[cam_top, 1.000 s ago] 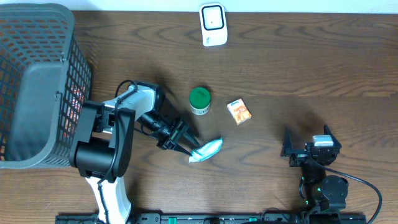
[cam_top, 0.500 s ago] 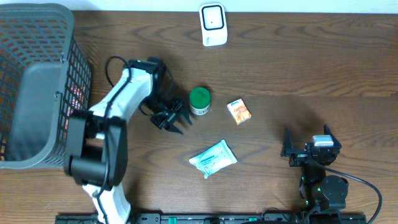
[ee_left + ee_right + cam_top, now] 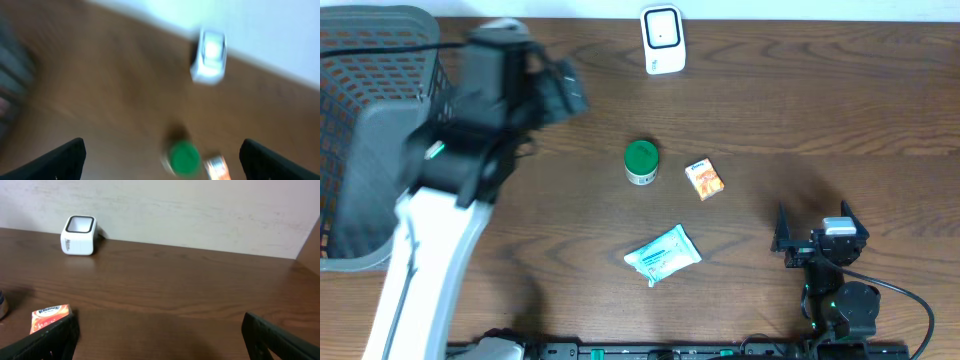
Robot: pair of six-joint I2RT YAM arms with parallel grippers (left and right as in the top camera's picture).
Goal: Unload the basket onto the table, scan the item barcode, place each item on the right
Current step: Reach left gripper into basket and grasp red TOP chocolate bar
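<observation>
A pale blue tissue packet [image 3: 663, 254] lies flat on the table, front of centre, with nothing touching it. Beyond it stand a green-lidded jar [image 3: 641, 161] [image 3: 184, 157] and a small orange box [image 3: 705, 179] [image 3: 47, 317]. The white barcode scanner [image 3: 662, 40] [image 3: 210, 55] [image 3: 78, 235] stands at the far edge. My left gripper [image 3: 568, 92] [image 3: 161, 150] is raised and blurred at the back left, open and empty. My right gripper [image 3: 817, 235] [image 3: 159, 322] is held well above the table at the front right, open and empty.
A large dark mesh basket [image 3: 380, 130] fills the left end of the table, close beside the raised left arm. A pale wall runs behind the scanner.
The left gripper let go of the tissue packet, which now lies flat. The arm rose and swung back left towards the basket, its jaws opening wide. The right arm has not moved.
</observation>
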